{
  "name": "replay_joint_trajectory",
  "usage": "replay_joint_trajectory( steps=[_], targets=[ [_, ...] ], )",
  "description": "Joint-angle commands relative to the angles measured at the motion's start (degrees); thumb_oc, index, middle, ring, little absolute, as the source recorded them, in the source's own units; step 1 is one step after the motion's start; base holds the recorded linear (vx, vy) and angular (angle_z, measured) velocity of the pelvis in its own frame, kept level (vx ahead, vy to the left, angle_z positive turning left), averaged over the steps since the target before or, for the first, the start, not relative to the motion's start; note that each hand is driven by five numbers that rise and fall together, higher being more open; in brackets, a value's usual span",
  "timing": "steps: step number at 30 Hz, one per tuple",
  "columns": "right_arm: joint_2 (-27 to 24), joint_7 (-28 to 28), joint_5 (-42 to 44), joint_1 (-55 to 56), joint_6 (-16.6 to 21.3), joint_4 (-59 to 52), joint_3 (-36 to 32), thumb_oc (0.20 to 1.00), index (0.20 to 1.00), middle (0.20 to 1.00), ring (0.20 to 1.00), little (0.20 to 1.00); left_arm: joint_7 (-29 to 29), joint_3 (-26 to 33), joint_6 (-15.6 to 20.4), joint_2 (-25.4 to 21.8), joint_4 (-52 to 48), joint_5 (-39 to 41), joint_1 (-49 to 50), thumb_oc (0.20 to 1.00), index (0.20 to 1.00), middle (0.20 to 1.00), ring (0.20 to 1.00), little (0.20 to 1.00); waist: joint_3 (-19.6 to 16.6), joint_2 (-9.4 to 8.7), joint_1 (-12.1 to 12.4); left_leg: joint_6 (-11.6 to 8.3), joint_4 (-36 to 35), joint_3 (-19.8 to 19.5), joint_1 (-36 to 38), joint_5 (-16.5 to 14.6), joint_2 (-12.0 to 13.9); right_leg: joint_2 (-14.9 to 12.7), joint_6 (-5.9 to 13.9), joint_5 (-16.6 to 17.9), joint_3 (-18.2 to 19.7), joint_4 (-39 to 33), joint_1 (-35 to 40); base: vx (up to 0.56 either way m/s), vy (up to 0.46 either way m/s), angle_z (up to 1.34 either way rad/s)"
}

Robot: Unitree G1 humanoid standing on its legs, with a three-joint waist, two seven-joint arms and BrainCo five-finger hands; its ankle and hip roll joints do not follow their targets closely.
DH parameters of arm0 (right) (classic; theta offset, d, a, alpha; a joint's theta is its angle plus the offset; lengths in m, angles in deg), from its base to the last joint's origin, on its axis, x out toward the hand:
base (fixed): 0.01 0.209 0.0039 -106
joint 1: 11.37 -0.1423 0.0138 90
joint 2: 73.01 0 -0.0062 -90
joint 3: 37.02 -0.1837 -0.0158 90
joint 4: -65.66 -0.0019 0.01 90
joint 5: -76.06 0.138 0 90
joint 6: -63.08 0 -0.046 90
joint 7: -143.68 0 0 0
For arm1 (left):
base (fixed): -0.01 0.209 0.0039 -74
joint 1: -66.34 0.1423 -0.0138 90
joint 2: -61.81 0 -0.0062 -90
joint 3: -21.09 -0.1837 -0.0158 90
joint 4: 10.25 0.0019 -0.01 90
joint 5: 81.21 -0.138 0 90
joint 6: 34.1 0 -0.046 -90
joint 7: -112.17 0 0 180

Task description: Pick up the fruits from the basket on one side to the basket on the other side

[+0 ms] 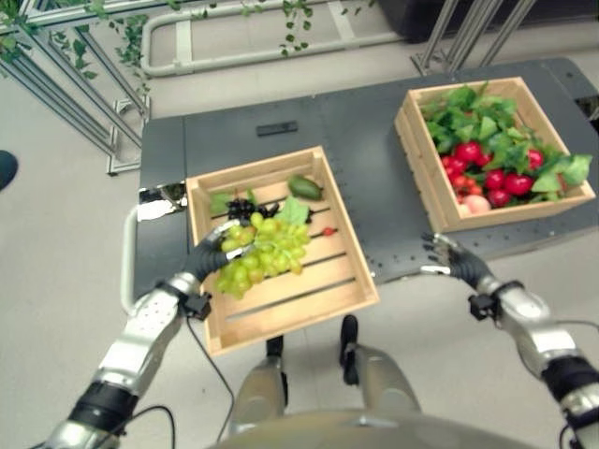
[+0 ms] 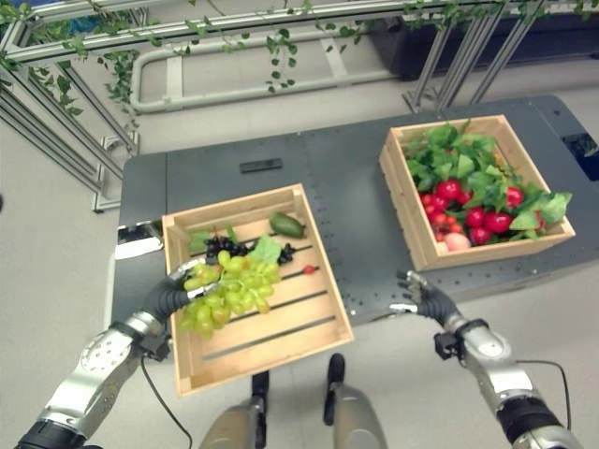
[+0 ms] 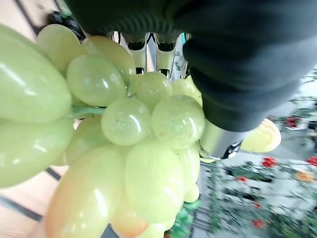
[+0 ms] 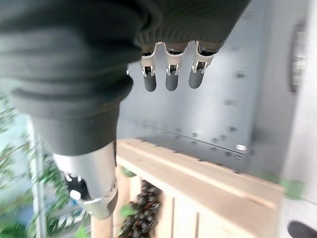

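My left hand point(image 1: 208, 259) clutches the green grape bunch point(image 1: 263, 251) above the near-left wooden crate point(image 1: 339, 271); grapes could tear loose mid-carry. My right hand point(image 1: 456, 259) rests open, empty, on the tabletop point(image 1: 370, 168).

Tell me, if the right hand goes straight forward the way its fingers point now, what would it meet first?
Probably bare table. The right hand is open at the near edge of the dark grey table, fingers pointing between the two wooden crates; the fruit-filled crate lies slightly to its right. Depth is uncertain.

Grey table point(image 1: 365, 178) (metal-framed vines point(image 1: 84, 56) behind)
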Motion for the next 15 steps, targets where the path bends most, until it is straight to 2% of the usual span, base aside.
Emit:
replay_joint_trajectory(
  steps=[1, 3, 4, 6, 7, 10, 15],
  targets=[
    [0.9, 2.2, 1.2, -5.1, 1.0, -2.7, 6.1, 1.0, 1.0, 1.0, 1.0, 1.0, 1.9, 0.1, 5.0, -2.8, -6.2, 4.8, -1.9, 0.2, 0.2, 0.2, 0.2, 0.2, -3.5, -2.37, 1.0, 3.84, 1.8, 1.2, 0.4, -4.4, -4.4, 0.8, 3.3, 0.0, -0.2, -3.3, 3.5, 0.0, 0.0, 0.0],
    [1.0, 3.4, 1.9, -6.0, 0.5, -4.3, 7.3, 1.0, 1.0, 1.0, 1.0, 1.0, 2.3, -0.1, 4.9, -3.1, -7.1, 5.2, -2.3, 0.2, 0.2, 0.2, 0.2, 0.2, -3.8, -2.29, 0.9, 3.85, 1.6, 1.2, 0.7, -4.4, -4.4, 0.8, 3.3, -0.1, -0.2, -3.4, 3.8, 0.0, 0.0, 0.0],
    [1.9, 5.4, 6.2, -6.9, -0.2, -5.3, 8.7, 1.0, 1.0, 1.0, 1.0, 1.0, 2.8, -1.1, 5.0, -3.0, -7.8, 6.0, -2.9, 0.2, 0.2, 0.2, 0.2, 0.2, -4.4, -2.18, 1.0, 3.9, 1.4, 1.1, 1.2, -4.5, -4.5, 0.7, 3.31, -0.2, -0.2, -3.5, 4.2, 0.0, 0.0, 0.0],
    [1.9, 5.5, 6.3, -7.0, -0.2, -5.2, 8.7, 1.0, 1.0, 1.0, 1.0, 1.0, 2.8, -1.1, 5.0, -3.0, -7.8, 6.0, -2.9, 0.2, 0.2, 0.2, 0.2, 0.2, -4.3, -2.18, 1.0, 3.9, 1.3, 1.1, 1.2, -4.5, -4.5, 0.7, 3.31, -0.2, -0.2, -3.5, 4.2, 0.02, -0.001, 0.0],
    [2.9, 6.9, 9.7, -8.6, -0.7, -6.5, 10.1, 1.0, 1.0, 1.0, 1.0, 1.0, 3.6, -2.3, 5.2, -3.0, -8.8, 6.8, -4.4, 0.2, 0.2, 0.2, 0.2, 0.2, -5.0, -2.02, 1.0, 3.91, 1.1, 1.1, 1.7, -4.6, -4.6, 0.7, 3.27, -0.3, -0.2, -3.6, 4.7, 0.04, -0.001, 0.01],
    [6.9, 6.1, 14.2, -9.7, -0.2, -6.7, 9.1, 1.0, 1.0, 1.0, 1.0, 1.0, 3.2, -2.9, 5.8, -2.2, -9.7, 8.3, -6.9, 0.2, 0.2, 0.2, 0.2, 0.2, -6.2, -1.58, 1.1, 3.99, 1.0, 1.2, 2.5, -5.1, -4.8, 0.7, 3.33, -0.6, -0.3, -3.6, 5.3, 0.06, -0.001, 0.02],
    [9.3, 5.7, 15.5, -10.4, 0.3, -9.0, 8.7, 1.0, 1.0, 1.0, 1.0, 1.0, 3.0, -3.5, 6.2, -2.1, -10.8, 8.7, -9.9, 0.2, 0.2, 0.2, 0.2, 0.2, -7.1, -1.24, 1.1, 4.03, 1.4, 1.5, 3.5, -5.8, -4.9, 0.8, 3.33, -0.9, 0.0, -3.6, 6.2, 0.03, -0.004, 0.0]
  ],
)
